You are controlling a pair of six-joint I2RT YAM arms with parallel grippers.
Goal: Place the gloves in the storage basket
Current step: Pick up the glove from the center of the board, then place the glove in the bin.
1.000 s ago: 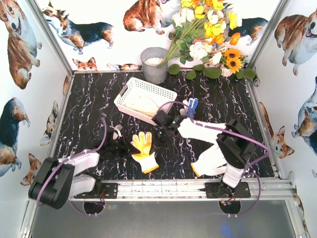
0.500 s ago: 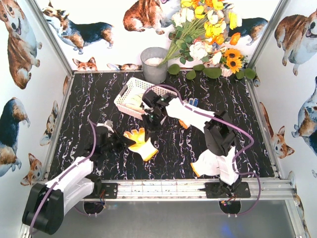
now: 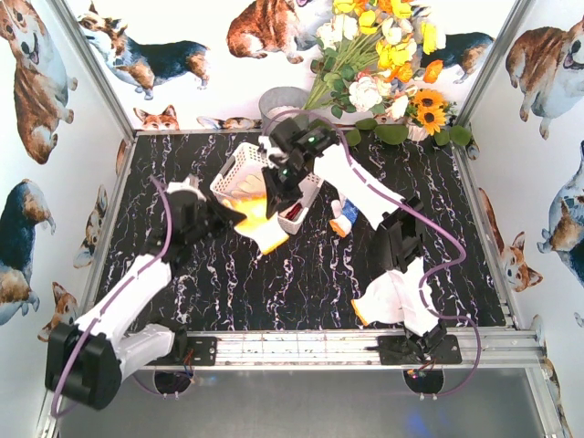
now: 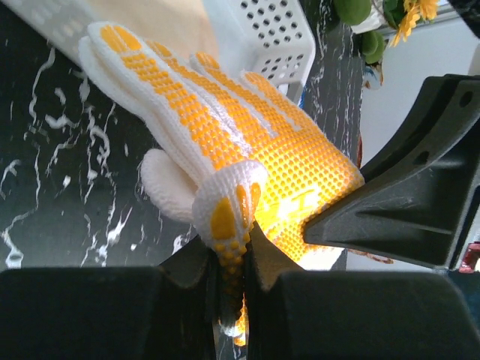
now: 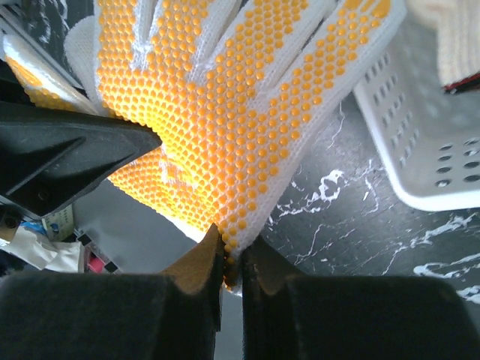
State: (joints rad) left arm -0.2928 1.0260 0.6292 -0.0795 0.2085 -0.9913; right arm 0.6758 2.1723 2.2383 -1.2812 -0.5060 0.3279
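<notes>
Your left end effector and right end effector both pinch the limp, light glove mid-frame; favour the cuff.

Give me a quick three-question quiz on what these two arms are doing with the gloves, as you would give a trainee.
1. True or false: the left gripper and the right gripper both pinch the same yellow-dotted glove.
2. Where is that glove? A: lying flat on the table. B: held up next to the lattice basket. C: inside the grey bucket.
3. What colour is the basket?
Key: 1 true. 2 B. 3 white.
</notes>
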